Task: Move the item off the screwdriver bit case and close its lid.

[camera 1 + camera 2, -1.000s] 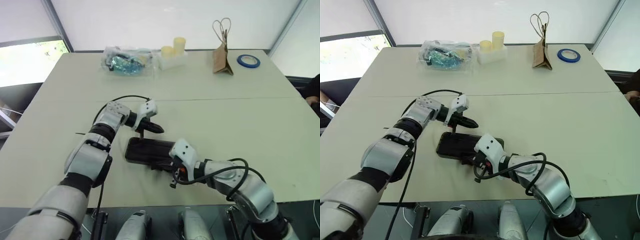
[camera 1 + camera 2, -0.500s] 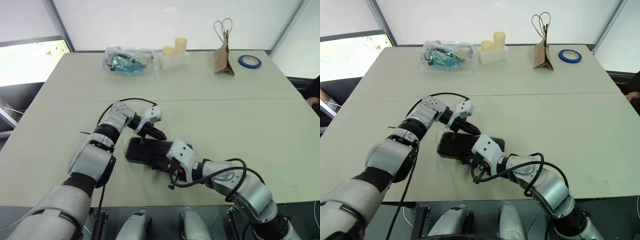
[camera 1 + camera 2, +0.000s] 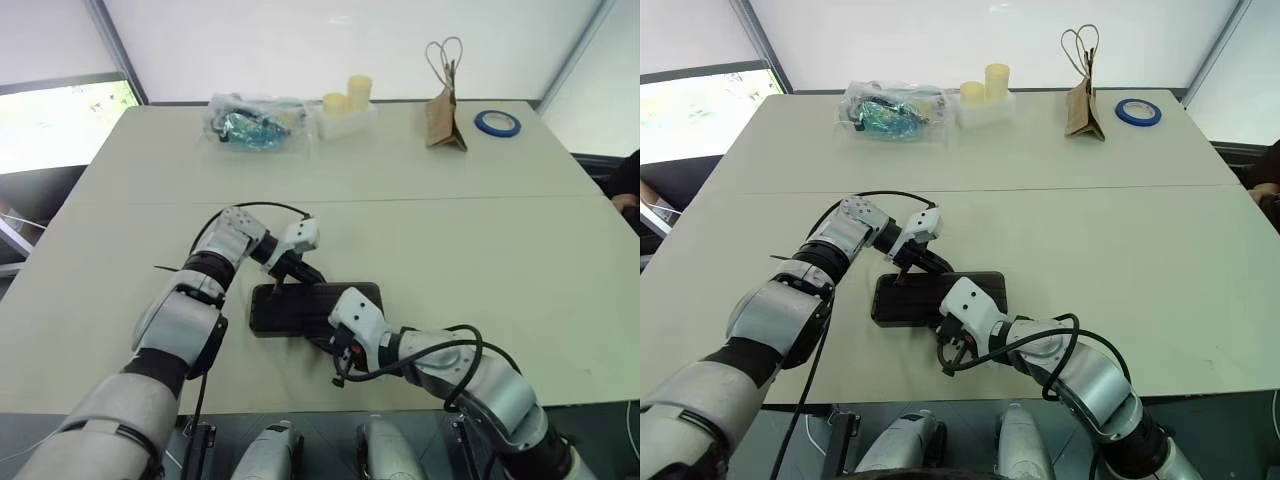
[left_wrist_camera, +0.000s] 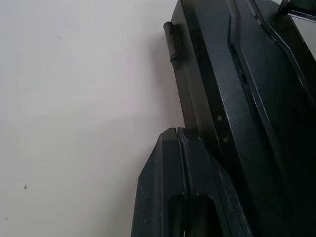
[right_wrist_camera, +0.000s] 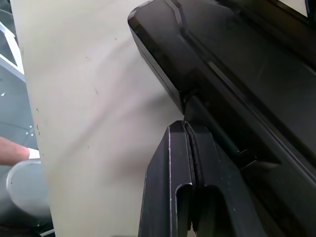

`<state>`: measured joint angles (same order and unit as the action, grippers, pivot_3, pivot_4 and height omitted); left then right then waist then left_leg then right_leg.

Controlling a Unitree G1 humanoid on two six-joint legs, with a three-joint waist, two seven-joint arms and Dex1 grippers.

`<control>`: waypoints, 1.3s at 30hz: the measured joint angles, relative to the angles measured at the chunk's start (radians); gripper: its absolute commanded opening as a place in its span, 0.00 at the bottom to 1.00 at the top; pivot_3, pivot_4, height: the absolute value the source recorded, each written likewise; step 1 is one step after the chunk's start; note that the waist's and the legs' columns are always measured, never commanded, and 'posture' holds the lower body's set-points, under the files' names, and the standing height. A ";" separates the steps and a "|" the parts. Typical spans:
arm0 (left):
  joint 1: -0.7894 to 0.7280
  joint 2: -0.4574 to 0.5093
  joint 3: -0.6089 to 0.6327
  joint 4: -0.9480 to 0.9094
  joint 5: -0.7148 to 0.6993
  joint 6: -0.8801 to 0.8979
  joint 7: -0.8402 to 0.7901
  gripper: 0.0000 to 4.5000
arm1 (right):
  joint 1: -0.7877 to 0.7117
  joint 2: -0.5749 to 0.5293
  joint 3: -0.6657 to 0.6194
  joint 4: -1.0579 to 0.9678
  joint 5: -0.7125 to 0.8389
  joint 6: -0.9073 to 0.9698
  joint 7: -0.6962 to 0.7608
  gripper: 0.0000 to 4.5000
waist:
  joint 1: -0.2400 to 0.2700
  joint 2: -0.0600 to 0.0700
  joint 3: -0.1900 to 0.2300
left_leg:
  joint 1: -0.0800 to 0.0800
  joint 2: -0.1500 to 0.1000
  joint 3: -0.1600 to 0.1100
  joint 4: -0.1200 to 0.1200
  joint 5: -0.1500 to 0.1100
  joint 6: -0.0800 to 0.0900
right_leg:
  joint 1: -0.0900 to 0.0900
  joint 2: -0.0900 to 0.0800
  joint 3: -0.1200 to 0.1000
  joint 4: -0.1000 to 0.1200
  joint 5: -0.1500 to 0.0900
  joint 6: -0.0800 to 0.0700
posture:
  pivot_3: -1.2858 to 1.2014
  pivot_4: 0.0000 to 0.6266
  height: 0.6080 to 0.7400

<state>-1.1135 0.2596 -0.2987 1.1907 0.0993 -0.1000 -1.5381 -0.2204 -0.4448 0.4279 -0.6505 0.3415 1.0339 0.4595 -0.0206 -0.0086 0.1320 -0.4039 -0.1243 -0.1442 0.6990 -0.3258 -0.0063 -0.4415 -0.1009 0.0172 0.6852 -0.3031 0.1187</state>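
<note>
Screwdriver bit case [image 3: 300,306] lies flat on the pale table [image 3: 500,250], near its front edge and a little left of the middle, its long side running from 9 to 3 o'clock. From above its top reads as one dark, closed-looking surface, though I cannot be sure the lid [image 3: 940,292] is latched. At the case's 12 o'clock side the left gripper [image 3: 296,272] reaches in from the 10 o'clock side, pointing down toward the far long edge; its two black fingers [image 4: 182,197] are pressed together with nothing between them, their tips right against the case's edge beside a small hinge knuckle [image 4: 170,42]. At the case's 5 o'clock side the right gripper [image 3: 335,345] comes in from the near edge of the table, its fingers [image 5: 190,173] likewise closed flat on each other and empty, tips set against the near side wall of the case at about its middle. Well beyond, along the far edge of the table, sit a crumpled clear bag with blue contents [image 3: 250,122] at 11 o'clock, pale yellow cylinders on a white block [image 3: 347,102] at 12, a small brown paper bag [image 3: 443,110] at 1, and a blue tape roll [image 3: 497,122] further right.
</note>
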 measured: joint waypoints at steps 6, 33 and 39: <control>0.029 -0.003 0.000 -0.058 0.010 -0.015 0.002 0.00 | -0.023 -0.013 0.028 0.021 -0.007 -0.014 0.001 0.01 | 0.000 0.000 0.000 | 0.000 0.000 0.000 0.000 0.000 0.000 | 0.000 0.000 0.000 0.000 0.000 0.000 | 0.52 0.24 1.00; 0.199 0.070 -0.046 -0.313 -0.040 0.095 0.028 0.00 | -0.087 -0.080 0.194 0.116 -0.062 -0.149 0.010 0.01 | -0.013 -0.012 -0.022 | 0.027 0.001 0.000 -0.016 0.000 0.001 | 0.019 0.001 0.002 -0.003 0.000 0.000 | 0.52 0.24 1.00; 0.208 0.073 -0.043 -0.337 -0.041 0.112 0.031 0.00 | -0.094 -0.085 0.198 0.121 -0.062 -0.154 0.016 0.01 | -0.014 -0.012 -0.022 | 0.027 0.001 0.000 -0.016 0.000 0.001 | 0.020 0.001 0.002 -0.003 0.000 0.000 | 0.52 0.24 1.00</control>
<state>-0.9058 0.3324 -0.3415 0.8540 0.0582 0.0122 -1.5073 -0.3140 -0.5294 0.6262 -0.5295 0.2792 0.8803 0.4755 -0.0343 -0.0201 0.1105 -0.3766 -0.1228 -0.1438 0.6830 -0.3262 -0.0057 -0.4218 -0.0999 0.0196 0.6818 -0.3032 0.1186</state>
